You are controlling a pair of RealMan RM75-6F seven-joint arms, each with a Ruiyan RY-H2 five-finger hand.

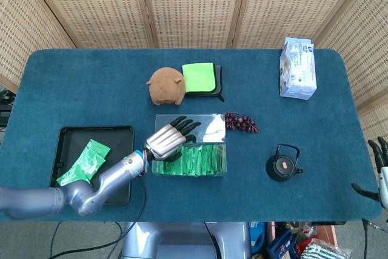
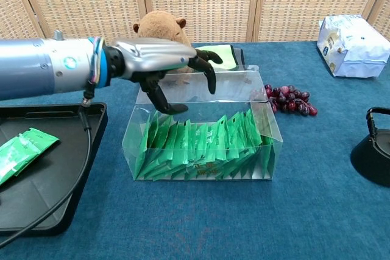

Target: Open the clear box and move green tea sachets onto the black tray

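The clear box (image 1: 189, 159) (image 2: 201, 147) stands open at the table's middle, its lid (image 1: 194, 127) (image 2: 201, 86) laid flat behind it. Several green tea sachets (image 1: 197, 159) (image 2: 204, 144) stand upright inside. My left hand (image 1: 171, 139) (image 2: 164, 65) hovers over the box's left end, fingers spread and empty. The black tray (image 1: 115, 168) (image 2: 55, 181) lies at the left with green sachets (image 1: 85, 162) (image 2: 21, 150) on it. My right hand (image 1: 377, 168) shows at the right edge of the head view, empty, with its fingers apart.
A brown plush toy (image 1: 166, 85) (image 2: 159, 25) and a green cloth (image 1: 200, 77) (image 2: 214, 56) lie behind the box. Grapes (image 1: 241, 122) (image 2: 289, 100) sit to the lid's right, a black teapot (image 1: 282, 164) (image 2: 373, 153) further right, a white packet (image 1: 297, 68) (image 2: 352, 38) at the back right.
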